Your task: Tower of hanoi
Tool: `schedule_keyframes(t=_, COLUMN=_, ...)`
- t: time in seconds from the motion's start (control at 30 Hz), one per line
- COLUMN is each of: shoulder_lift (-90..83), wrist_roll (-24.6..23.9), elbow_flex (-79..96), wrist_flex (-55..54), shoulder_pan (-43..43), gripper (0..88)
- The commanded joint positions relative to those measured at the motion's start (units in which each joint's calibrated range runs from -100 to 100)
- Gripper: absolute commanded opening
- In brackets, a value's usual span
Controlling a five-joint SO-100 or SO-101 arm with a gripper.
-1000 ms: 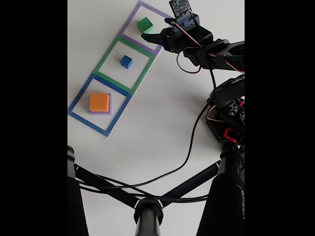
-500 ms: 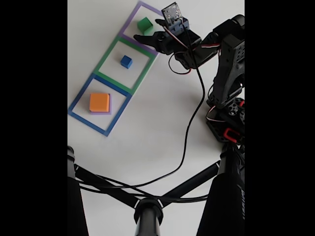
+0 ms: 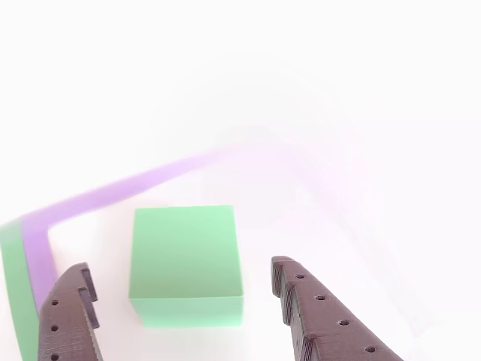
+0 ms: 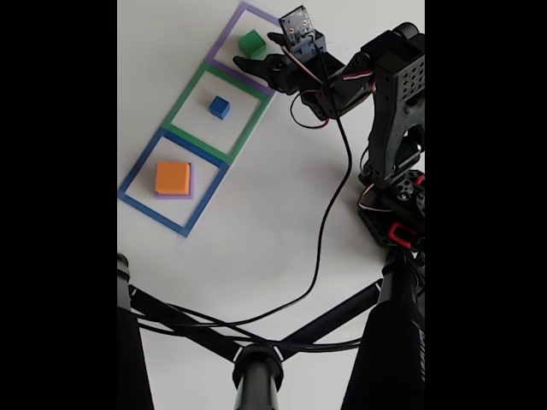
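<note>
A green cube [image 4: 251, 43] sits inside the purple square outline [image 4: 224, 36] at the top of the fixed view. My gripper [image 4: 255, 49] is open right at it. In the other view the green cube [image 3: 186, 259] lies between my two dark fingers [image 3: 71, 316], which stand apart on either side without touching it; the gripper [image 3: 180, 269] is open. A small blue cube [image 4: 220, 107] rests in the green outline [image 4: 184, 98]. An orange cube [image 4: 173, 177] sits on a purple cube [image 4: 191, 181] in the blue outline [image 4: 141, 166].
The arm's base [image 4: 397, 209] stands at the right of the fixed view, with a black cable [image 4: 325, 248] trailing across the white table. Black stand legs [image 4: 256, 367] cross the bottom. White table surface lies between the outlines and the base.
The gripper has moved left toward the green cube and now straddles it. The arm's upper links have swung up and forward into view. The cubes have not moved.
</note>
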Motion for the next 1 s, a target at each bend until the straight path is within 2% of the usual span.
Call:
schedule_keyframes(t=0.0, shoulder_lift=-0.6, wrist_roll=0.0, elbow_flex=-1.3, wrist_flex=-1.4, shoulder_pan=-1.6, gripper=17.9)
schedule_keyframes(t=0.3, shoulder_lift=-0.7, wrist_roll=0.0, elbow_flex=-1.1, wrist_flex=-1.2, shoulder_pan=-2.1, gripper=5.9)
schedule_keyframes(t=0.47, shoulder_lift=-1.9, wrist_roll=0.0, elbow_flex=-0.9, wrist_flex=0.1, shoulder_pan=-2.1, gripper=4.9)
schedule_keyframes(t=0.63, shoulder_lift=-9.2, wrist_roll=0.0, elbow_flex=0.5, wrist_flex=6.8, shoulder_pan=-2.4, gripper=5.0)
schedule_keyframes(t=0.8, shoulder_lift=-26.2, wrist_roll=0.0, elbow_flex=0.9, wrist_flex=26.8, shoulder_pan=-3.1, gripper=4.8)
schedule_keyframes(t=0.97, shoulder_lift=-45.8, wrist_roll=0.0, elbow_flex=-7.5, wrist_flex=60.1, shoulder_pan=-3.8, gripper=4.5)
